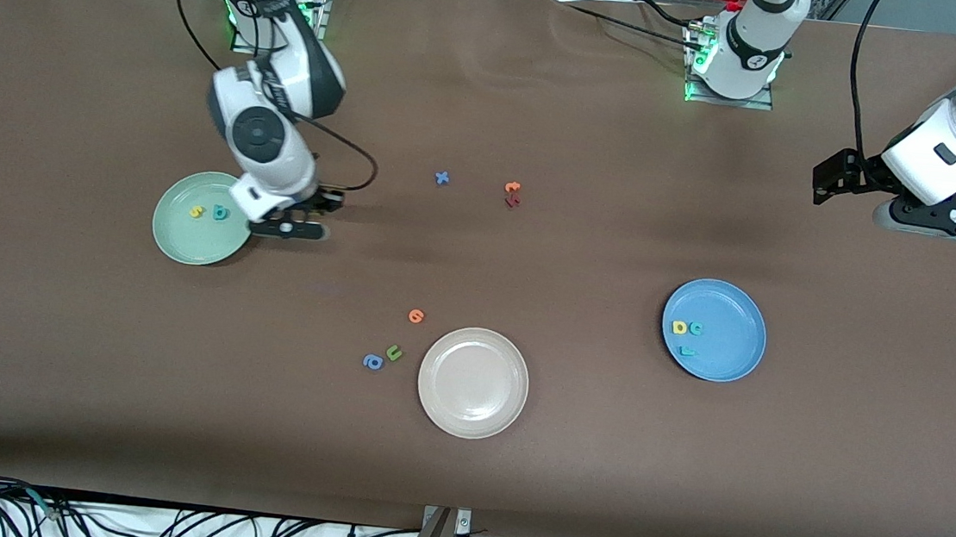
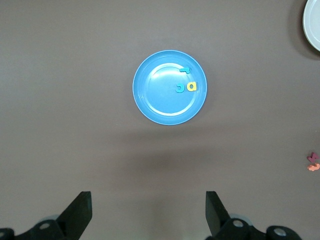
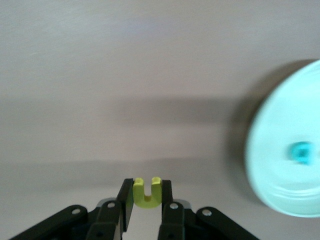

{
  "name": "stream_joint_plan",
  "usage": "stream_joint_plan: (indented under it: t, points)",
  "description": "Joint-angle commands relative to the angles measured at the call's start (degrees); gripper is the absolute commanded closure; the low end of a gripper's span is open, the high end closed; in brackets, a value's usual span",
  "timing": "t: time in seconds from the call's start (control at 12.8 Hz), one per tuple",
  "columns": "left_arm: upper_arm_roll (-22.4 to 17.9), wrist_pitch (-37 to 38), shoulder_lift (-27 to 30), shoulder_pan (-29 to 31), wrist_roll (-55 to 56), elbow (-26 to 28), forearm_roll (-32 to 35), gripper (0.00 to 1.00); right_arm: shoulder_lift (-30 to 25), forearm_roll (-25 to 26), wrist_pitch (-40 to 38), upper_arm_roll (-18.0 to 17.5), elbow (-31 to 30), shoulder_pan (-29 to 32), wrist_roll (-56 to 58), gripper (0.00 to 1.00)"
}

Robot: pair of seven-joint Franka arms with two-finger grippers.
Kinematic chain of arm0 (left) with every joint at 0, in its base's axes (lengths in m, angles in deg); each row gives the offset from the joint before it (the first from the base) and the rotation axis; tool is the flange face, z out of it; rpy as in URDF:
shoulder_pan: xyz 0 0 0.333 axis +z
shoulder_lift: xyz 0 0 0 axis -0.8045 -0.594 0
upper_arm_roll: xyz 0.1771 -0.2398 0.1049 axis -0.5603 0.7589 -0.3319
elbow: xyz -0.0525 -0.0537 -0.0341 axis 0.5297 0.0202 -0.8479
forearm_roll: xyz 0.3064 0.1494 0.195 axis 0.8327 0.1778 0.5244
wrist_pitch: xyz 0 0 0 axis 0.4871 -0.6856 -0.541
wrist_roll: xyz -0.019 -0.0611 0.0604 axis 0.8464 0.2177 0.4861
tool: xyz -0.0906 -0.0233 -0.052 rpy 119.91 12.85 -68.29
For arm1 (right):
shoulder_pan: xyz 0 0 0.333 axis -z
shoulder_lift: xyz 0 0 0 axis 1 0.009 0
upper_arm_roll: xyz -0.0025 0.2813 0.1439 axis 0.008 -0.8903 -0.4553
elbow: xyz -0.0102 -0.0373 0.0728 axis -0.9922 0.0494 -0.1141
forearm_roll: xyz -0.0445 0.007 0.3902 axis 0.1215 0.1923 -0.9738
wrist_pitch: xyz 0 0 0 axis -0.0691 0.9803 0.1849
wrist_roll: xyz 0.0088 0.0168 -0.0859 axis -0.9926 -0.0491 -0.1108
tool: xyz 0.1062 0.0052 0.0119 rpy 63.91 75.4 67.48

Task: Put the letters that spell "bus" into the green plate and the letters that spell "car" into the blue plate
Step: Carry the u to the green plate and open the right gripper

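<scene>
Beige plate lies nearest the camera on the desk and holds nothing. At its ten o'clock in the front view, well apart, is the green plate. At its two o'clock is the blue plate, which already carries the yellow a, teal c and teal r.

The left claw waits spread wide, high over the left arm's end of the desk.

The right claw pinches the yellow u by its two prongs. It hangs over bare desk at three o'clock of the green plate's rim, where the yellow s and teal b lie.

If the claw lets go here, the u probably drops short of the plate. Light foam could also cling to a pad or skip off the rim.
</scene>
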Motion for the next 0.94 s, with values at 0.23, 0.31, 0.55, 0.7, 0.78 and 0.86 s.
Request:
stream_joint_plan:
  t: [0.23, 0.31, 0.55, 0.7, 0.78, 0.86]
  points:
    - [0.3, -1.1, 1.2, -0.4, 0.0, 1.4, 0.2, 0.0, 1.8, 0.6, -1.9, 12.8, -2.1, 0.2, 14.9, 0.92]
    - [0.3, -1.1, 1.2, -0.4, 0.1, 1.4, 0.2, 0.0, 1.9, 0.6, -1.9, 13.1, -2.7, 0.2, 15.3, 0.92]
    - [0.3, -0.9, 1.4, -0.4, 0.1, 1.4, 0.2, 0.0, 2.2, 0.5, -0.3, 13.6, -4.5, 0.3, 15.3, 0.87]
    - [0.3, -0.9, 1.4, -0.4, 0.1, 1.4, 0.2, 0.0, 2.4, 0.5, -0.3, 13.6, -4.2, 0.3, 15.3, 0.25]
    - [0.3, -0.9, 1.4, -0.4, 0.1, 1.4, 0.2, 0.0, 1.8, 0.4, -0.3, 13.6, -3.9, 0.3, 15.3, 0.1]
    - [0.3, -0.9, 1.4, -0.4, 0.1, 1.3, 0.2, 0.0, 1.0, 0.2, -0.5, 14.0, -3.3, 0.3, 15.3, 0.02]
